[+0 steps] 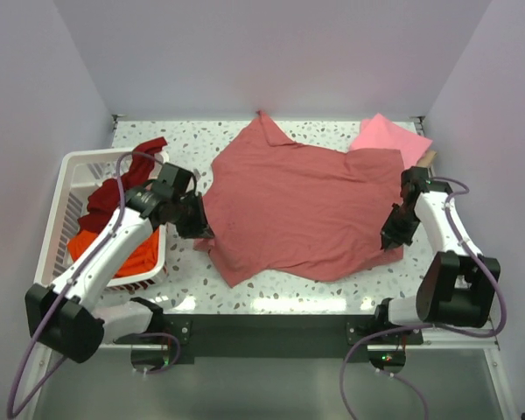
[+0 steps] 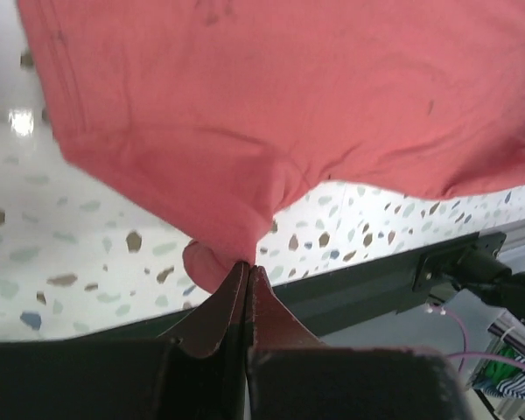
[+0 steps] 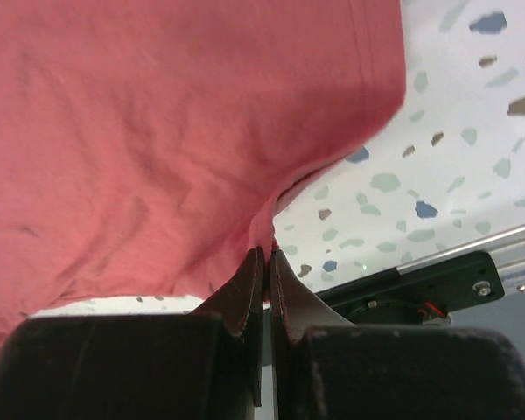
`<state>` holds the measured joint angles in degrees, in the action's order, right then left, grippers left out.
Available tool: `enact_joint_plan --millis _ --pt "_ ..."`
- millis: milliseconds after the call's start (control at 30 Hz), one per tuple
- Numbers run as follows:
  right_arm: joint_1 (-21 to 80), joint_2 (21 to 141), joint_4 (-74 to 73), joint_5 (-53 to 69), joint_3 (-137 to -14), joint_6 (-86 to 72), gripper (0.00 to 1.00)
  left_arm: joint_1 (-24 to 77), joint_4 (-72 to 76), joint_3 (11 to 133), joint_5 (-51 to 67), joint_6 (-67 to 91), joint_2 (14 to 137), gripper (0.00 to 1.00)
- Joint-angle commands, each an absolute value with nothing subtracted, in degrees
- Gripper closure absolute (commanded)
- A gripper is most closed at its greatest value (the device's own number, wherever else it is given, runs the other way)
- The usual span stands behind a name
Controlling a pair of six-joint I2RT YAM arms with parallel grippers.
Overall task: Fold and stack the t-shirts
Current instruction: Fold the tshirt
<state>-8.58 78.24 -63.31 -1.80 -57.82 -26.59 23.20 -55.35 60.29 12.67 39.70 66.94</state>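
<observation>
A dusty rose-red t-shirt [image 1: 302, 206] lies spread over the middle of the speckled table [image 1: 271, 293]. My left gripper [image 1: 199, 229] is shut on its left edge; the left wrist view shows the cloth [image 2: 271, 114] pinched between the closed fingertips [image 2: 248, 267]. My right gripper [image 1: 392, 238] is shut on its right edge, with cloth [image 3: 157, 140] pinched at the fingertips [image 3: 267, 252]. A bright pink shirt [image 1: 388, 136] lies folded at the back right, partly under the red one. A dark maroon shirt [image 1: 122, 184] and an orange shirt [image 1: 127, 258] lie in the basket.
A white slatted plastic basket [image 1: 66, 188] stands at the table's left side, beside my left arm. Plain walls close in the table on the left, back and right. The table's front edge and metal rail [image 2: 472, 249] run just below both grippers.
</observation>
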Motion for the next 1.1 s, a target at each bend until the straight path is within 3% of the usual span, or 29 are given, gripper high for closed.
enact_joint_plan --millis 0,233,500,1067 --pt "-9.49 82.78 -58.89 -0.79 -62.66 -24.87 1.00 21.62 -45.97 67.91 16.43 35.60 72.31 1.00" --pt "-12.74 90.78 -57.31 -0.88 -69.69 -22.94 1.00 18.73 -45.61 79.18 16.96 30.25 86.55 1.00" --pt "-14.06 98.08 -57.22 -0.09 -76.99 -22.85 1.00 13.80 -45.35 87.09 20.30 28.04 94.30 1.00" --pt "-16.61 104.85 -59.50 -4.04 -84.81 -21.45 1.00 6.86 -40.70 87.98 24.69 29.27 99.23 1.00"
